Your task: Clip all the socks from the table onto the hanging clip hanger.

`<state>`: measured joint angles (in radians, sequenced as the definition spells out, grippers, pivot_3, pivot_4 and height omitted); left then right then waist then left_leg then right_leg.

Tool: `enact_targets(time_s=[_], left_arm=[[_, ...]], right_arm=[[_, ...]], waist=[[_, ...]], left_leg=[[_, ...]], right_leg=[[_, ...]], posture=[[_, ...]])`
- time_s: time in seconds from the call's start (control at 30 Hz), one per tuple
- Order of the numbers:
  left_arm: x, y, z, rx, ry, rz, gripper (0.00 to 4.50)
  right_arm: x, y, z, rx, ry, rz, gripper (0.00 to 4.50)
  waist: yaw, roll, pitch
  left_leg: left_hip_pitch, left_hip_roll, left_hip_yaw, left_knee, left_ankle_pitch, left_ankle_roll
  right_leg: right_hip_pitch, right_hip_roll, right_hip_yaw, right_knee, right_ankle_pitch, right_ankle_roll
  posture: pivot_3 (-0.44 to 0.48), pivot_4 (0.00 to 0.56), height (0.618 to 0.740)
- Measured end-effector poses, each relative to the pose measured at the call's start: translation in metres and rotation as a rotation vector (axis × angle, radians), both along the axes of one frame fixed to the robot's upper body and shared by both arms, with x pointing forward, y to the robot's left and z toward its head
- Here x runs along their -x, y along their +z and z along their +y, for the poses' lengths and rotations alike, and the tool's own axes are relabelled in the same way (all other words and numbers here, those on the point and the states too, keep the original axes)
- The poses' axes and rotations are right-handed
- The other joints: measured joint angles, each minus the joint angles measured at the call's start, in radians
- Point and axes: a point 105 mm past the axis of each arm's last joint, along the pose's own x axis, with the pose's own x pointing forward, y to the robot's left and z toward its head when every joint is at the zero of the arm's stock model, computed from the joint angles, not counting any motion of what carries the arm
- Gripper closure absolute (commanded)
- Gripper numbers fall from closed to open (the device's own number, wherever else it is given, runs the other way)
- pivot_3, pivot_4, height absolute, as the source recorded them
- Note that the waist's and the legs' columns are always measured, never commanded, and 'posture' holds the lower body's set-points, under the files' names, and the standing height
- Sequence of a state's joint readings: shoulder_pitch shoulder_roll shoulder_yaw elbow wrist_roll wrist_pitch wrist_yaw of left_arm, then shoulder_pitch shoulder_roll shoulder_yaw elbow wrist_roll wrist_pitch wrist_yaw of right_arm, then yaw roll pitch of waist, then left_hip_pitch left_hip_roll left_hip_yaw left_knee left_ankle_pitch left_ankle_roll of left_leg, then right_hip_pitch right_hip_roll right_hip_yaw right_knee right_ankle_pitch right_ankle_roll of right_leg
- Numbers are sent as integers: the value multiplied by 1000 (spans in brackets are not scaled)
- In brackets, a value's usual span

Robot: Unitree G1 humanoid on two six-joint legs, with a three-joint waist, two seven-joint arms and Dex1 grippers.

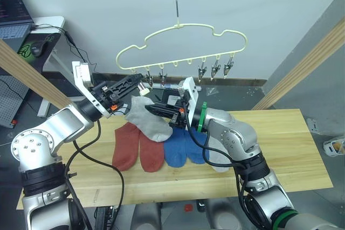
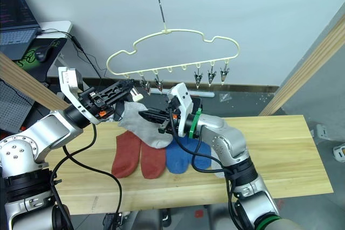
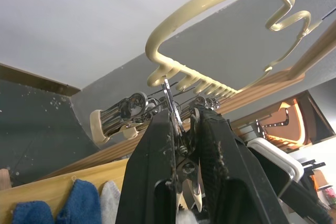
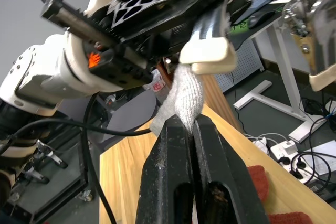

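The right end effector (image 4: 191,129) is pinching a limp, light grey knit sock (image 1: 146,118) by its cuff above the light-wood worktop (image 1: 285,144), while the left end effector (image 3: 182,129) is squeezing a small metal clip (image 3: 170,100) of the pale-yellow wire hanger (image 1: 183,44).

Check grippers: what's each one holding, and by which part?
Right gripper: shut on the light grey sock, pinching its upper edge. Left gripper: jaws squeeze a metal clip of the clip hanger by its handles.
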<state>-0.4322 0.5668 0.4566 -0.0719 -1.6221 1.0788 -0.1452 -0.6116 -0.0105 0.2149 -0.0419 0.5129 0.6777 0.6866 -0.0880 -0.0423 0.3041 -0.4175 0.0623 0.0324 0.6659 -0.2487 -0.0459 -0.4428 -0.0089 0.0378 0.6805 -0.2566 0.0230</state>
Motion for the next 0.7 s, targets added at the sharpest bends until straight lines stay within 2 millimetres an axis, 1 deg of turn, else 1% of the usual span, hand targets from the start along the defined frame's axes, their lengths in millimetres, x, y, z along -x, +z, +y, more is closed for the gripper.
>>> enact_targets(time_s=[0.23, 0.4, 0.7], left_arm=[[1, -2, 0, -15, -5, 10, 4202], [2, -2, -1, -19, -13, 7, 4202], [2, -2, 0, -21, -15, 5, 4212]], right_arm=[[-3, 4, -2, -34, -7, 36, 4500], [-1, 5, -1, -47, 13, 63, 4500], [-2, 5, -2, -49, 10, 64, 4500]], waist=[[0, 0, 0], [0, 0, 0], [0, 0, 0]], left_leg=[[0, 0, 0, 0, 0, 0], [0, 0, 0, 0, 0, 0], [0, 0, 0, 0, 0, 0]], right_leg=[[0, 0, 0, 0, 0, 0], [0, 0, 0, 0, 0, 0], [0, 0, 0, 0, 0, 0]], posture=[[-162, 262, 735], [-165, 261, 735], [-164, 258, 735]])
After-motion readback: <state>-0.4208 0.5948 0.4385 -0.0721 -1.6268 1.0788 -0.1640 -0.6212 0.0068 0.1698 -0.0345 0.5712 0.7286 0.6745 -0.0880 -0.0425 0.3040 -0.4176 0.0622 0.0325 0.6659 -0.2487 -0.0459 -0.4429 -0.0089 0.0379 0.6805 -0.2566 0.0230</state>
